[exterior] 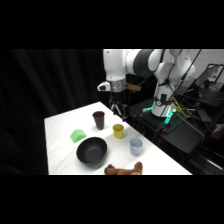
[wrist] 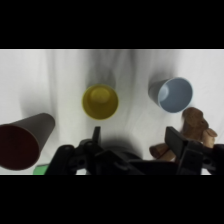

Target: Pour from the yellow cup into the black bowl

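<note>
The yellow cup (exterior: 118, 131) stands upright near the middle of the white table, and in the wrist view the yellow cup (wrist: 100, 101) shows from above, just beyond the fingers. The black bowl (exterior: 92, 151) sits in front and to the left of it; the wrist view shows part of it behind the fingers. My gripper (exterior: 117, 109) hangs above and behind the yellow cup, clear of it. In the wrist view the gripper (wrist: 136, 141) is open, its fingers (wrist: 96, 136) wide apart with nothing between them.
A dark maroon cup (exterior: 99, 120) stands left of the yellow one, and a pale blue-grey cup (exterior: 135, 146) to its right front. A small green item (exterior: 78, 135) lies beside the bowl. A brown plush toy (exterior: 124, 170) lies at the table's front edge.
</note>
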You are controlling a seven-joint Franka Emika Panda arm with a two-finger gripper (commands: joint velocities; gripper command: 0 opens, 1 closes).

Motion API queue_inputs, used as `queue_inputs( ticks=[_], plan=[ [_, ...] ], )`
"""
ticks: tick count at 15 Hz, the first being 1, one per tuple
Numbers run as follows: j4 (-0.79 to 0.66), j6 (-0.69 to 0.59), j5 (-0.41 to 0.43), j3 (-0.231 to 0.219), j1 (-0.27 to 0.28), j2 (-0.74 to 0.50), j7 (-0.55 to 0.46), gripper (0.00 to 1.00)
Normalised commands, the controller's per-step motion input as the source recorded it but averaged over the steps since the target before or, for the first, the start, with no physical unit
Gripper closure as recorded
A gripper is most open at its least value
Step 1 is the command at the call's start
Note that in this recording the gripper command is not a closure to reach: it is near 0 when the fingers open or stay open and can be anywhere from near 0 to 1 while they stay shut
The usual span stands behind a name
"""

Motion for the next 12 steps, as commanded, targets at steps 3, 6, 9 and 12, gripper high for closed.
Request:
queue_inputs(
  ticks=[3, 6, 9, 12],
  plan=[
    [-0.35, 0.55, 0.236, 0.048, 0.074, -0.11, -0.16, 0.0],
    [-0.24, 0.66, 0.076, 0.016, 0.009, 0.1, -0.11, 0.0],
    [-0.06, 0.52, 0.034, -0.005, -0.032, 0.27, -0.11, 0.0],
    [0.07, 0.35, 0.017, -0.005, -0.072, 0.31, -0.1, 0.0]
  ],
)
